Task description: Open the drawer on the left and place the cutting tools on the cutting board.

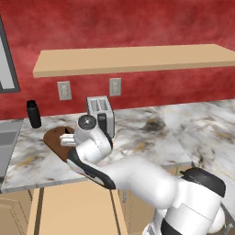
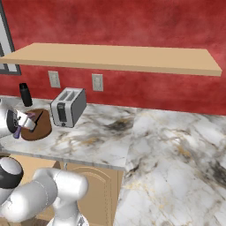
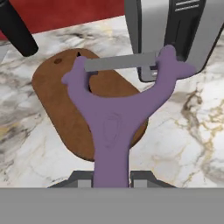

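Observation:
My gripper (image 3: 112, 180) is shut on the handle of the purple peeler (image 3: 113, 118). The peeler's Y-shaped head and grey blade point away from the hand, and it hangs just above the dark-brown cutting board (image 3: 54, 103). In the right base view the gripper (image 2: 25, 122) holds the peeler (image 2: 31, 115) over the board (image 2: 40, 129). A slim dark thing that looks like the knife (image 2: 39, 117) lies on that board. The left base view has the gripper (image 1: 67, 139) over the board (image 1: 53, 137). Below the counter edge the drawer (image 1: 73, 211) stands pulled out, its tan inside bare.
A silver toaster (image 1: 101, 112) stands to the right of the board, close to the peeler's head (image 3: 175, 39). A black bottle (image 1: 33, 114) stands by the red wall to the left. A wooden shelf (image 1: 133, 59) hangs above the marble counter (image 1: 151, 133).

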